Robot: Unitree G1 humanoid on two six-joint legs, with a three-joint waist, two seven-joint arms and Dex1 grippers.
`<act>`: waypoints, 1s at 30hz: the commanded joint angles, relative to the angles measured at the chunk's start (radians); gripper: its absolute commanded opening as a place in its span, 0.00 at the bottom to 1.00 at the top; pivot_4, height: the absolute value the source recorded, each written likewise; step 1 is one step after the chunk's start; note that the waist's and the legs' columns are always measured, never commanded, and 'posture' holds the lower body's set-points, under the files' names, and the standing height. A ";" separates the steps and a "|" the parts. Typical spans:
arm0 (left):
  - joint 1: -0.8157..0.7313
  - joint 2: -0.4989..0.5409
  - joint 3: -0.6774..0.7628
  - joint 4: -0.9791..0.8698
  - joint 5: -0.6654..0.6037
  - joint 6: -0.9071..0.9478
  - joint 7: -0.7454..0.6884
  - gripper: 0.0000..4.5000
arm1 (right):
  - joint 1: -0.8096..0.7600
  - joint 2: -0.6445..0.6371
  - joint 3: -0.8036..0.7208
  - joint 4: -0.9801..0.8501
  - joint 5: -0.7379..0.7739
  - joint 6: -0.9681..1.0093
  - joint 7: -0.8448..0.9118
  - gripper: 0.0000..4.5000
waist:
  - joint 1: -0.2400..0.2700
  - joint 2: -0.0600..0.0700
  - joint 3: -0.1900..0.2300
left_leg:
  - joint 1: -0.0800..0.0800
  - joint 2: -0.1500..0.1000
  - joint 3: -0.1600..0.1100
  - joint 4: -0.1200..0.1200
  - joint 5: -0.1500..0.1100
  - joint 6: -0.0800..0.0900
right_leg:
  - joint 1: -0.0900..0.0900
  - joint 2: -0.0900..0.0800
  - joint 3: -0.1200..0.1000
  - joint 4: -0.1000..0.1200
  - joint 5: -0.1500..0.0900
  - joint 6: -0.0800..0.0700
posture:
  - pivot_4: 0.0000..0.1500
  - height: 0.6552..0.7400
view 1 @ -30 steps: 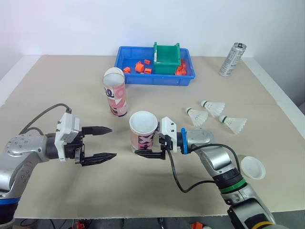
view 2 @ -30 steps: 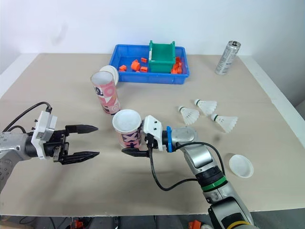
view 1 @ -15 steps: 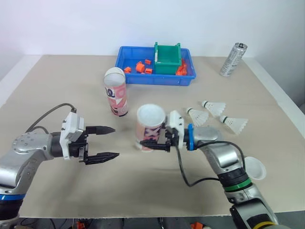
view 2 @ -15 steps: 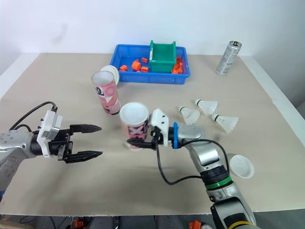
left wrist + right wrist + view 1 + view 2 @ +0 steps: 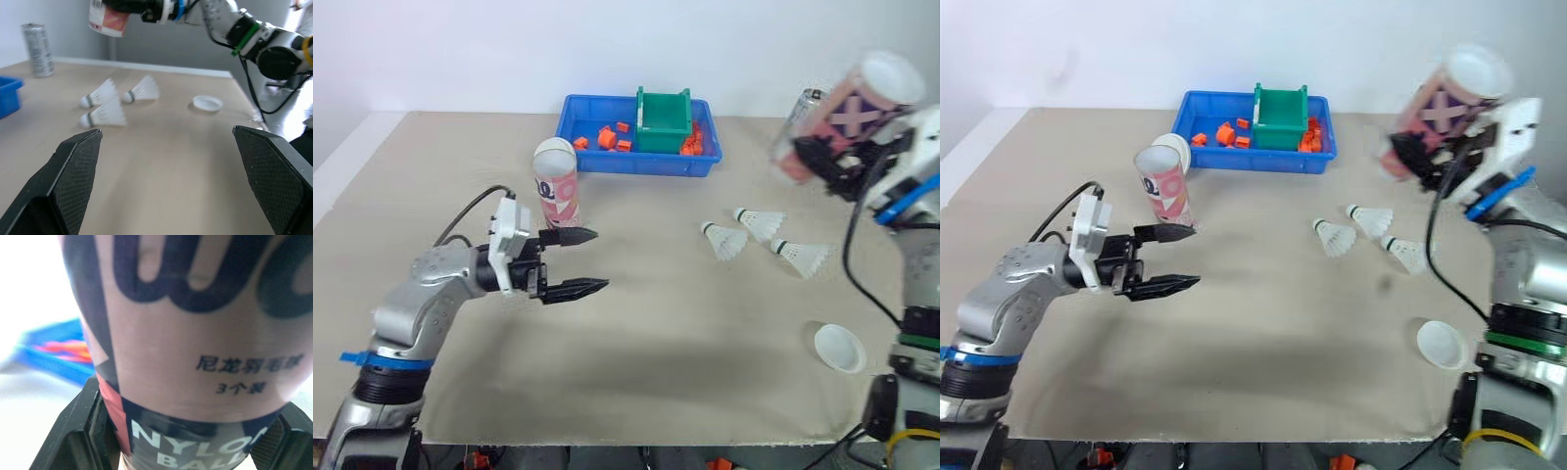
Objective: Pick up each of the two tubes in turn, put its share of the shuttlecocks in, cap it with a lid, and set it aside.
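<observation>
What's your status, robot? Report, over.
Right gripper shut on pink tube, held aloft. Left gripper open, empty, near second tube. Three shuttlecocks, a lid loose on table. Nothing blocking.

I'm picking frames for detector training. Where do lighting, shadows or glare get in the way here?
Left eye view: even light, a faint shadow on the table under the left end effector. Left wrist view: glare burns out the background past the table's far corner. Right wrist view: the backdrop behind the tube is washed white, the blue tray pale.
</observation>
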 commanded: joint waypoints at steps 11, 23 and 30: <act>-0.087 -0.177 -0.142 0.160 0.202 -0.109 0.109 1.00 | 0.047 -0.066 -0.052 0.509 -0.101 -0.249 -0.110 0.73 | -0.024 0.005 0.000 | 0.008 -0.001 0.003 0.001 0.000 0.002 | 0.007 0.000 0.006 -0.001 0.000 0.006 | 1.00 0.89; -0.071 -0.195 -0.148 0.148 0.215 -0.104 0.114 1.00 | -0.030 -0.052 -0.028 0.713 -0.095 -0.290 -0.087 0.73 | -0.040 0.005 -0.001 | 0.011 -0.003 0.003 0.001 0.000 0.003 | 0.010 0.000 0.007 -0.001 0.000 0.008 | 1.00 0.89; -0.084 -0.257 -0.119 0.128 0.168 -0.151 0.107 1.00 | -0.023 -0.032 -0.008 0.729 -0.099 -0.291 -0.084 0.73 | -0.039 0.005 -0.001 | 0.011 -0.003 0.003 0.001 0.000 0.003 | 0.011 0.000 0.008 -0.001 0.000 0.009 | 1.00 0.89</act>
